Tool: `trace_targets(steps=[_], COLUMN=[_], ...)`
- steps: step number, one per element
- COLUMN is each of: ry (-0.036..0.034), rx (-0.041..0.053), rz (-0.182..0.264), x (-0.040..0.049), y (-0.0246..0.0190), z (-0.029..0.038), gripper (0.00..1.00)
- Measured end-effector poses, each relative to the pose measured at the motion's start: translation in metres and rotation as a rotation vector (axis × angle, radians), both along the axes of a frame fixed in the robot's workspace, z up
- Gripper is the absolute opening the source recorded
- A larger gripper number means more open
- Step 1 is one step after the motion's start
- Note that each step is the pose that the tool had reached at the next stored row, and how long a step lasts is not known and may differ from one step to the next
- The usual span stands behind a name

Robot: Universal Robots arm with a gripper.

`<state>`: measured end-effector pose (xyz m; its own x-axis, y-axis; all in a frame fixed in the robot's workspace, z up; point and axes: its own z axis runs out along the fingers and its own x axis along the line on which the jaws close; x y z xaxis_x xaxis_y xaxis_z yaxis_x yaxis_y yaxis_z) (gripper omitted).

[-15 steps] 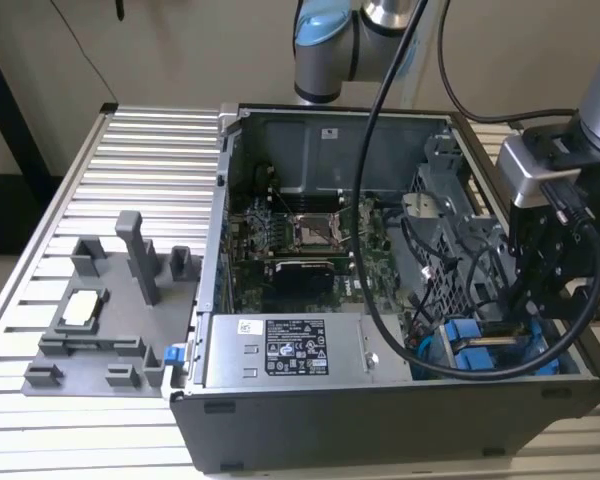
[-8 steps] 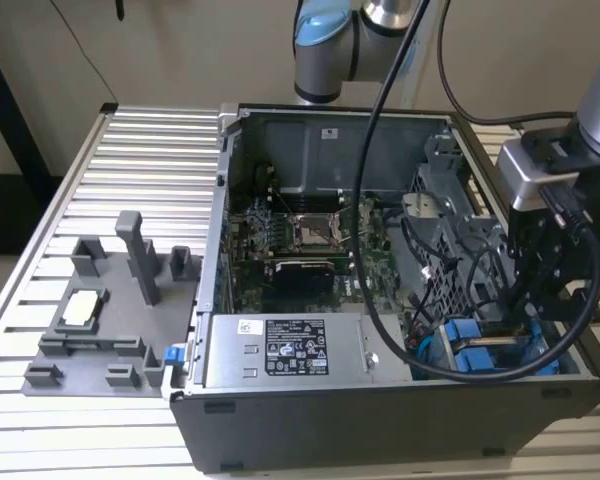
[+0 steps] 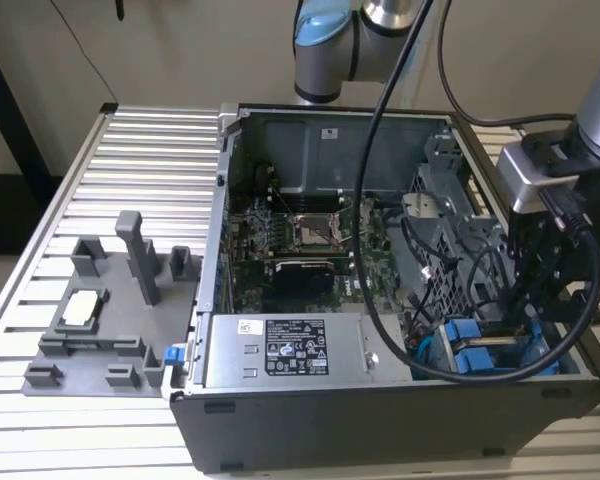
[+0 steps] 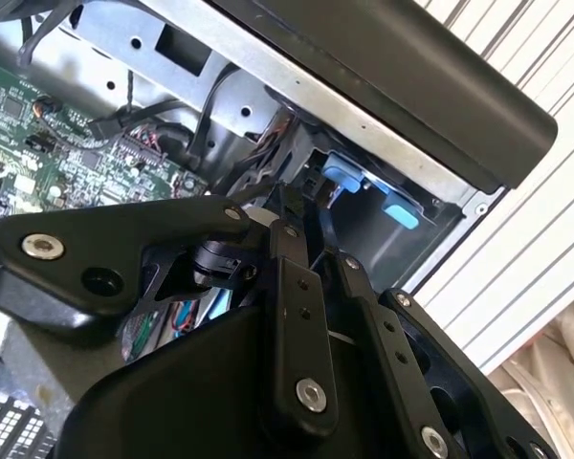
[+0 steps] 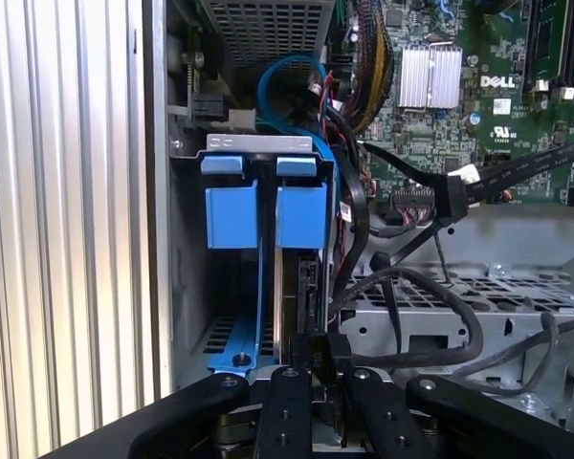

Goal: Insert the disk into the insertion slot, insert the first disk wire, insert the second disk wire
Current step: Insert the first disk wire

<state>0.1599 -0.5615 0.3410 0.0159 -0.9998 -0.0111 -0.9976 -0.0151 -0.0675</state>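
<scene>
The claw [image 5: 318, 356] is reaching into the open computer case [image 3: 310, 420], which is standing on the slatted surface [image 3: 130, 150]. Its fingers [image 5: 287, 402] are pinching together on a black wire plug [image 5: 327, 342] right at the exposed end of the disk [image 5: 299, 282]. The disk is sitting inside the insertion slot [image 5: 187, 287], just beside the other blue carrier [image 5: 231, 215], with black cables [image 5: 440, 349] looping close by.

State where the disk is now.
In the first wrist view the disk sits in the insertion slot, beside the other blue carrier, just beyond the gripper.
</scene>
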Motion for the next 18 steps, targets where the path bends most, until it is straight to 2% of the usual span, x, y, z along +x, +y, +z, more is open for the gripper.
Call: trace_targets(steps=[18], ry=[0.0000], rx=[-0.0001], rz=[0.000], x=[0.0001], y=[-0.0015], z=[-0.0079], gripper=[0.19])
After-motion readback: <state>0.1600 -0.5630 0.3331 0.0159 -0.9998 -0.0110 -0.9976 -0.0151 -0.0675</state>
